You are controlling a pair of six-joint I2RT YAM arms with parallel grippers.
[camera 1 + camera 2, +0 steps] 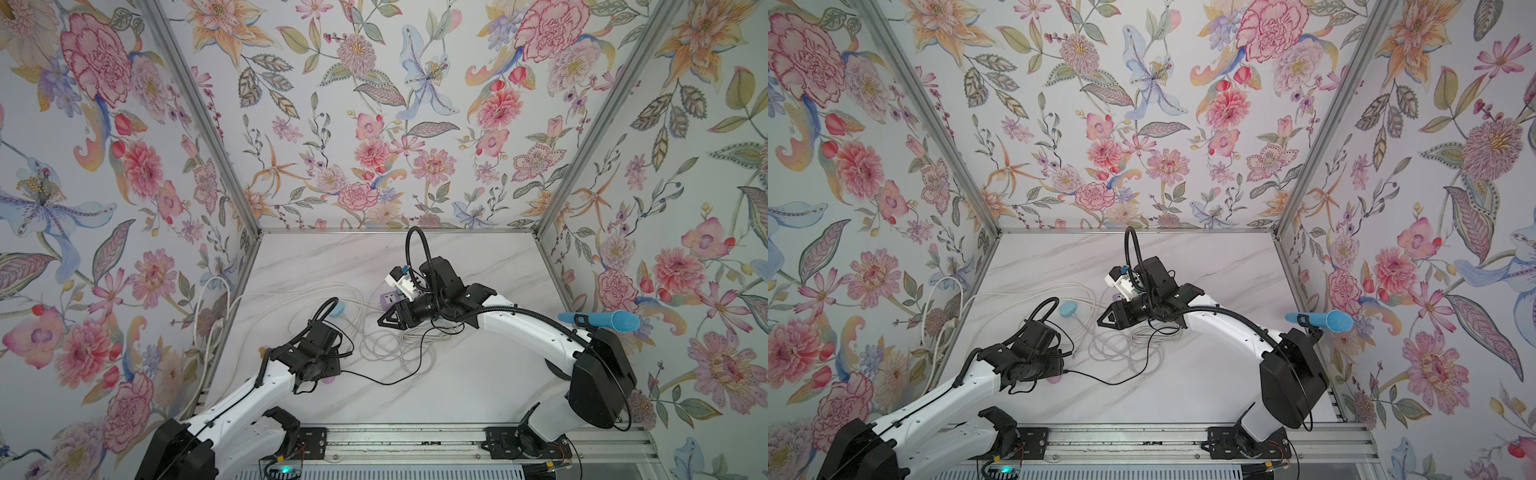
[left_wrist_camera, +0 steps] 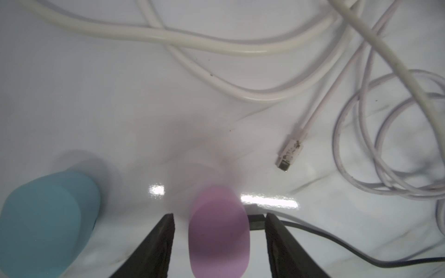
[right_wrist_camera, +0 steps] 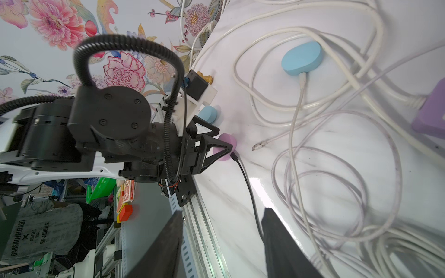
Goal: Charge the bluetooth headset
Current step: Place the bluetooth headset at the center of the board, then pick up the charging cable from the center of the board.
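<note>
**Status.** I judge the task nearly complete. The pink headset case [image 2: 218, 231] lies flat on the table [image 1: 478, 386], on its near left part, under the left arm's wrist. The plug [image 3: 234, 157] of the black cable [image 3: 248, 183] meets the case's edge and looks inserted. I cannot confirm full seating: the left wrist view is blurred there, and the pincer frame covers part of the joint in the right wrist view. I also cannot trace the cable's far end to a supply. As I read it, what is left is to verify the connection and then clear both arms without dragging the cable.

**Left pincer** [image 2: 219, 215]. The jaws stand wide, one on each side of the case, with a visible gap on both sides, so it grips nothing. The plug sits between the case and one jaw.

**Right pincer** [image 3: 222, 211]. The jaws stand wide and empty, well apart from the case. The black cable runs just beside one finger without being clamped.

**Other items.**
- A blue case [image 3: 302, 57] farther back carries a white cable.
- A second blue case [image 2: 48, 221] and a loose white connector [image 2: 289, 154] lie near the pink one.
</note>
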